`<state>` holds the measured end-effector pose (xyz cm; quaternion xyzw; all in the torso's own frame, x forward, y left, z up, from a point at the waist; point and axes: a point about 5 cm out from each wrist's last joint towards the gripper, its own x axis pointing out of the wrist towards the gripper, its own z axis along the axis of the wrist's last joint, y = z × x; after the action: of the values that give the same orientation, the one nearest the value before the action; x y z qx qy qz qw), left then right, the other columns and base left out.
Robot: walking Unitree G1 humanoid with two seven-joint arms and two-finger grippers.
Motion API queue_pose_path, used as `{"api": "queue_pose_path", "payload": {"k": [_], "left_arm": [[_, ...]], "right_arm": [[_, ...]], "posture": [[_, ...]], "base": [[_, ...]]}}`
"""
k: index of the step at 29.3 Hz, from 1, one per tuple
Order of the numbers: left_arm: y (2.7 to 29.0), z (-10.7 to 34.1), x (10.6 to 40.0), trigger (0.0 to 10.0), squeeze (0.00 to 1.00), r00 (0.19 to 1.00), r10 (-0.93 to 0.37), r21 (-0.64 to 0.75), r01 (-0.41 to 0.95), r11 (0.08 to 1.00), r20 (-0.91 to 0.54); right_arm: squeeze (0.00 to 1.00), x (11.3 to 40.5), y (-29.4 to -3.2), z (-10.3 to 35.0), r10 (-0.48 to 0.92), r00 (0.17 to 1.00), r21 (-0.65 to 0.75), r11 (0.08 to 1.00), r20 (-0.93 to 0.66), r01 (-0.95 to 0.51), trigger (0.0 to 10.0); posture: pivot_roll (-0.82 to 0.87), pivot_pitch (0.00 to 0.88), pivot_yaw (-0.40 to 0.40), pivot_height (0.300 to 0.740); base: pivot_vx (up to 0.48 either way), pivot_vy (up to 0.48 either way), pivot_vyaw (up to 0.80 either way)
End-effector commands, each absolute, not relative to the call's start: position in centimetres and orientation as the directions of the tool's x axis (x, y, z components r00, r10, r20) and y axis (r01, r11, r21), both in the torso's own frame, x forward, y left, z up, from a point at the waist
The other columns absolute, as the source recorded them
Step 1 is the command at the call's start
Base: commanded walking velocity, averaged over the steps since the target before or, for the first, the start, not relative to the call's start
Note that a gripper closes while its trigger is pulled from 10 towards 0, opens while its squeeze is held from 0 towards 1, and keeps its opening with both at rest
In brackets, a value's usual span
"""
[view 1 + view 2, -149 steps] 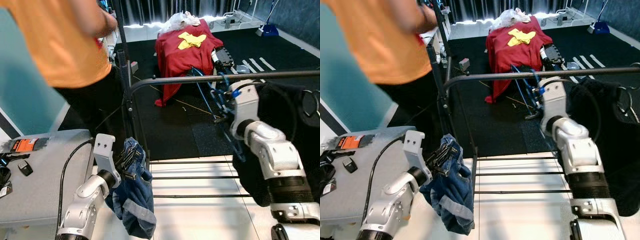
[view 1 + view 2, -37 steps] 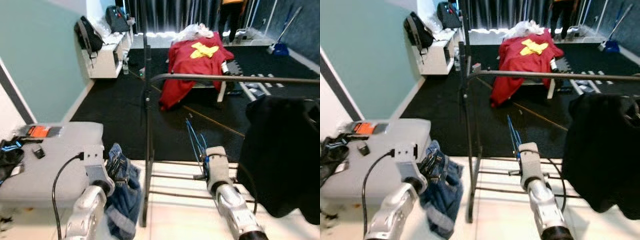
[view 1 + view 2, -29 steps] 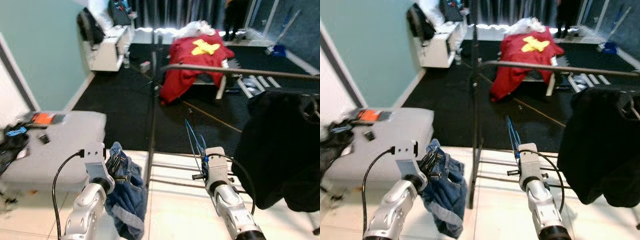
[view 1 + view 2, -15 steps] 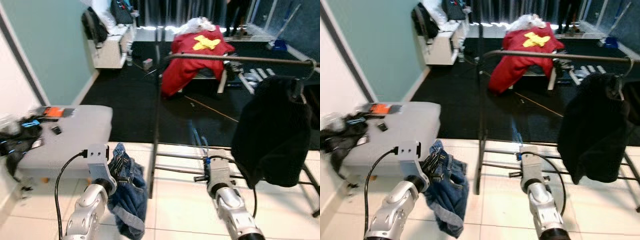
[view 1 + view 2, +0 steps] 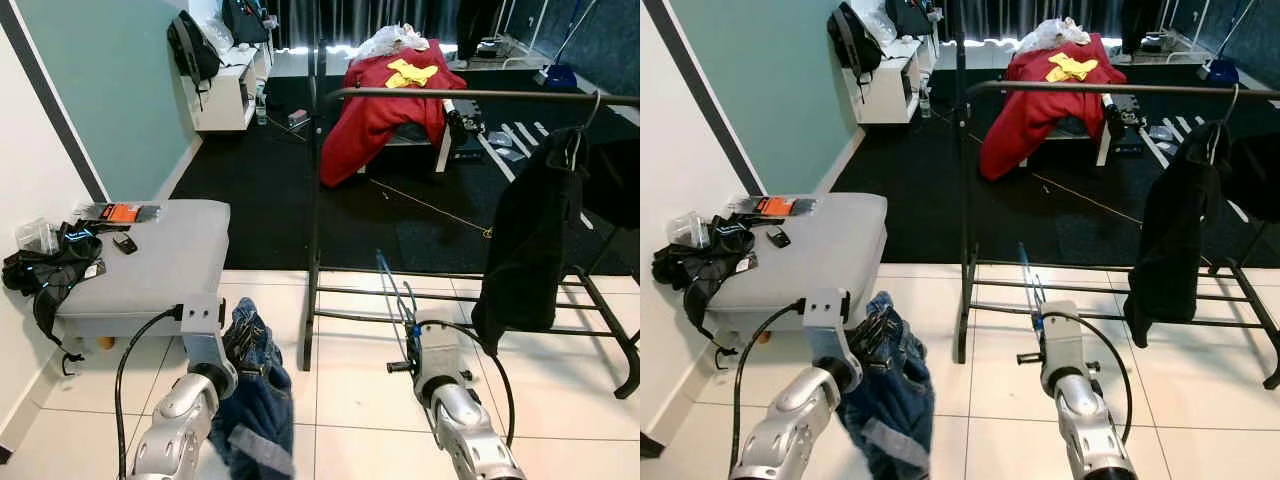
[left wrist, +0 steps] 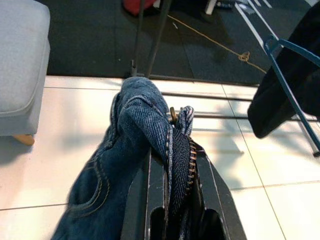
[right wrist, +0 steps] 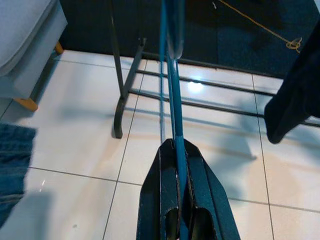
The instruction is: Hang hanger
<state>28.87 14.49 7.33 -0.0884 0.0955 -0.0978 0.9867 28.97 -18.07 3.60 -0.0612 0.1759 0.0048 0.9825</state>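
Observation:
A thin blue hanger [image 7: 172, 75] sticks out forward from my right gripper [image 7: 177, 150], which is shut on its lower end, low over the white tiles. It also shows in front of the rack [image 5: 395, 285]. The black clothes rack's top rail [image 5: 470, 95] runs well above and beyond the hanger. A black garment [image 5: 530, 240] hangs from the rail at the right. My left gripper [image 6: 172, 150] is shut on a bunch of blue jeans [image 6: 135, 130], which droop below it [image 5: 255, 390].
A grey padded bench [image 5: 160, 260] stands to my left with a black bag [image 5: 40, 275] and small items on it. The rack's low bars [image 5: 450, 300] cross the floor ahead. A red-draped piece of furniture [image 5: 385, 100] and a white shelf [image 5: 225, 95] stand farther back.
The whole view has pulled back, so the rack now stands farther away. The right arm, up at the rail five seconds ago, is low now. A person in orange has left the foreground.

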Motion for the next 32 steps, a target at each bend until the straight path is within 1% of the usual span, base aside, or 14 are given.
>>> {"api": "queue_pose_path", "payload": {"k": [1,10,18,21,26,27,28,30,32], "left_arm": [[14.6,7.9,29.4,10.0,0.0,0.962,-0.223,-0.161,0.198,0.967,-0.16],[14.5,7.9,29.6,10.0,0.0,0.956,-0.241,-0.126,0.221,0.967,-0.167],[14.2,8.2,29.6,10.0,0.0,0.957,-0.243,-0.14,0.222,0.965,-0.157],[14.5,8.0,29.7,10.0,0.0,0.96,-0.216,-0.148,0.191,0.97,-0.177],[14.8,8.2,30.3,10.0,0.0,0.965,-0.197,-0.146,0.172,0.974,-0.176],[15.1,8.5,30.8,10.0,0.0,0.971,-0.164,-0.126,0.143,0.982,-0.175],[15.1,8.5,30.8,10.0,0.0,0.971,-0.164,-0.126,0.143,0.982,-0.175],[15.4,8.6,31.3,10.0,0.0,0.975,-0.136,-0.113,0.117,0.987,-0.178],[15.4,8.6,31.3,10.0,0.0,0.975,-0.136,-0.113,0.117,0.987,-0.178]], "right_arm": [[0.0,28.9,-18.1,3.8,-0.019,0.941,-0.104,0.994,-0.338,-0.017,10.0],[0.0,29.0,-17.9,3.8,-0.02,0.942,-0.097,0.995,-0.335,-0.014,10.0],[0.0,28.9,-18.0,3.9,-0.024,0.943,-0.096,0.995,-0.332,-0.008,10.0],[0.0,29.0,-18.0,4.0,-0.022,0.945,-0.096,0.995,-0.327,-0.01,10.0],[0.0,29.5,-17.6,4.8,0.018,0.951,-0.087,0.995,-0.308,-0.047,10.0],[0.0,29.8,-17.0,5.2,0.066,0.95,-0.08,0.992,-0.306,-0.095,10.0],[0.0,29.8,-17.0,5.2,0.066,0.95,-0.08,0.992,-0.306,-0.095,10.0],[0.0,30.1,-16.4,5.4,0.109,0.945,-0.087,0.986,-0.307,-0.141,10.0],[0.0,30.1,-16.4,5.4,0.109,0.945,-0.087,0.986,-0.307,-0.141,10.0]], "posture": [[0.1,0.056,0.079,0.74],[0.1,0.056,0.085,0.74],[0.1,0.047,0.095,0.74],[0.09,0.042,0.095,0.74],[0.1,0.04,0.082,0.74],[0.1,0.038,0.075,0.74],[0.1,0.038,0.075,0.74],[0.1,0.028,0.077,0.74],[0.1,0.028,0.077,0.74]], "base": [[0.0,0.0,0.0],[0.0,0.0,0.0],[0.0,-0.474,0.0],[0.0,0.0,0.0],[0.0,0.0,0.0],[0.0,0.0,0.0],[0.0,0.0,0.0],[0.0,0.0,0.0],[0.0,0.0,0.0]]}}
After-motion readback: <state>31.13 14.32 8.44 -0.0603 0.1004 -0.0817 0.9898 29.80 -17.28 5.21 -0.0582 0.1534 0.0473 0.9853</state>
